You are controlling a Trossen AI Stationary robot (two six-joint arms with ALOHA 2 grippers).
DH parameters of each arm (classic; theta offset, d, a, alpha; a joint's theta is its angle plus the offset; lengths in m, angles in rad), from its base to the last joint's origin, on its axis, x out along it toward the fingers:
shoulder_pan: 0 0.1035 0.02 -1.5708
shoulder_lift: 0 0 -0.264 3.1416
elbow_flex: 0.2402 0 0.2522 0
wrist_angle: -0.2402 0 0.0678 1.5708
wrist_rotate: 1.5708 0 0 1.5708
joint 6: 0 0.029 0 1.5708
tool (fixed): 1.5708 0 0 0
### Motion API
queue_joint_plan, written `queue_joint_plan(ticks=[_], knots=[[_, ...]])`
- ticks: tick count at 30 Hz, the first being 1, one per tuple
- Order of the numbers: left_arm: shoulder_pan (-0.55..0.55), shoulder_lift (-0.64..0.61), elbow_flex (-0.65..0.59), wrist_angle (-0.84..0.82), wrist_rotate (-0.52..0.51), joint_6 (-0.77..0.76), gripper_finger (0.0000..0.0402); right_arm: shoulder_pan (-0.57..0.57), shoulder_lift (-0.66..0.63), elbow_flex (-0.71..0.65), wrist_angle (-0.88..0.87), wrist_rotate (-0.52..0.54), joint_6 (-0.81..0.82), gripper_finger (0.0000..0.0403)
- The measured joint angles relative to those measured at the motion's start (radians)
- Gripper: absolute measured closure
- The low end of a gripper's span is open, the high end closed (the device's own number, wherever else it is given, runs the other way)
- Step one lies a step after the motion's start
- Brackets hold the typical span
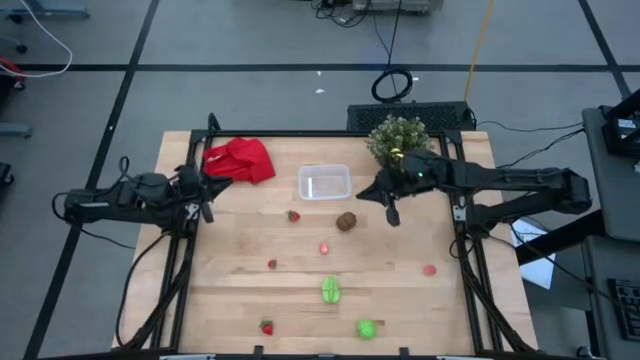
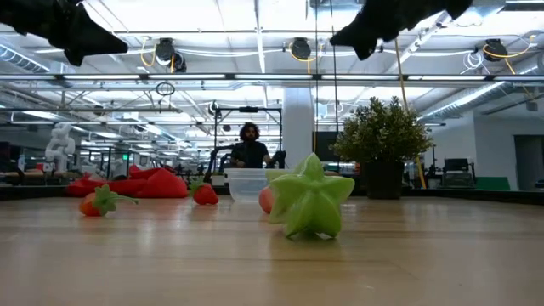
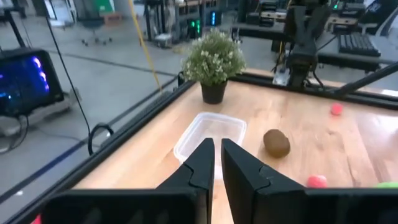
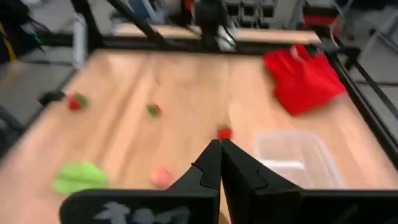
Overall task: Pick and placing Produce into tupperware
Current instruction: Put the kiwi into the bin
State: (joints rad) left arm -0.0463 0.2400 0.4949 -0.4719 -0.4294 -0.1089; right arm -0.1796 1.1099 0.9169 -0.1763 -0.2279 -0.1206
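Wooden table (image 1: 240,300) | left claw (image 1: 208,186) closed, empty | right claw (image 1: 388,196) closed, empty

Wooden table (image 1: 240,300); tupperware (image 1: 324,183), red cloth (image 1: 240,160), potted plant (image 1: 398,138), scattered produce (image 1: 331,290)

Clear tupperware (image 1: 324,183) — beside it a bright red cloth (image 1: 241,160), a brown oval (image 1: 346,221), red strawberries (image 1: 293,215); farther off, two bright green pieces (image 1: 331,290) — all on pale wood table (image 1: 230,300).

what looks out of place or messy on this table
Only the red cloth, lying crumpled at the back left corner. The tub sits upright and empty, and the produce, like the brown oval, lies loose but unspilled.
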Motion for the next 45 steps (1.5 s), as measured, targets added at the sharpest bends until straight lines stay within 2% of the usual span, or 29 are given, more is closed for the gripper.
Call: queue_joint_plan(ticks=[9, 17, 24, 30, 35, 39, 45], knots=[[0.0, 0.206, 0.08, -0.003, 0.0, -0.032, 0.0369, -0.058, -0.004, 0.0, -0.027, -0.008, 0.003, 0.0403], [0.0, 0.31, 0.125, -0.002, -0.023, -0.078, 0.0369, -0.056, 0.023, 0.0, -0.077, -0.005, 0.03, 0.0403], [0.0, 0.325, 0.132, -0.006, -0.024, -0.139, 0.0369, -0.013, 0.148, 0.021, -0.154, -0.004, 0.03, 0.0403], [0.0, 0.325, 0.132, -0.006, -0.023, -0.141, 0.0369, 0.053, 0.322, 0.137, -0.291, 0.147, -0.034, 0.0403], [0.0, 0.325, 0.132, -0.008, -0.023, -0.14, 0.0369, 0.073, 0.451, 0.25, -0.351, 0.166, -0.101, 0.0401], [-0.001, 0.325, 0.132, -0.021, -0.017, -0.14, 0.0369, 0.077, 0.514, 0.323, -0.377, 0.208, -0.195, 0.0382], [0.0, 0.325, 0.132, -0.057, -0.016, -0.141, 0.0369, 0.077, 0.542, 0.378, -0.438, 0.208, -0.267, 0.0341]])
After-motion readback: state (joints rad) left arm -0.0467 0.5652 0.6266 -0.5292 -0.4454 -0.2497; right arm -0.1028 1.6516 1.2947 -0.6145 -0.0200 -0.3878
